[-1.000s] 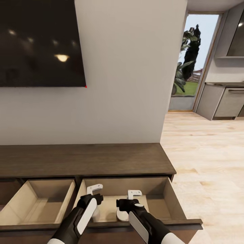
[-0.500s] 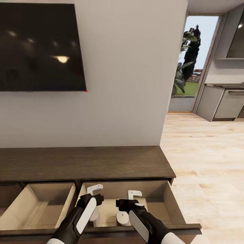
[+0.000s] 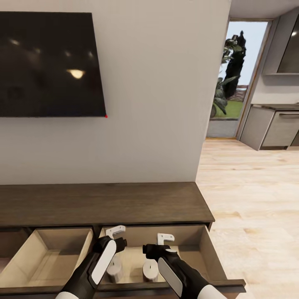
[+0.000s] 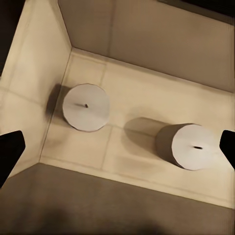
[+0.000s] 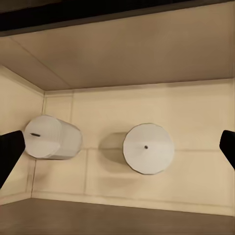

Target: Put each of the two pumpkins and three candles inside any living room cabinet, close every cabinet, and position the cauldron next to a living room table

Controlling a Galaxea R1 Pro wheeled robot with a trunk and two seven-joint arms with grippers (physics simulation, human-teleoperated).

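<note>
Head view: the cabinet point(image 3: 104, 203), long, low and dark, stands against the wall with two pale drawers pulled out. Above its right-hand open drawer point(image 3: 209, 245) hang the left gripper point(image 3: 116, 232) and right gripper point(image 3: 165, 238), both spread open and holding nothing. On that drawer's floor stand two candles: one point(image 3: 114, 269) below the left gripper, the other point(image 3: 150, 270) below the right, near each other but apart. Judged progress: two candles stowed. Third candle, both pumpkins, drawer closing and the cauldron's placement beside the table appear outstanding.
</note>
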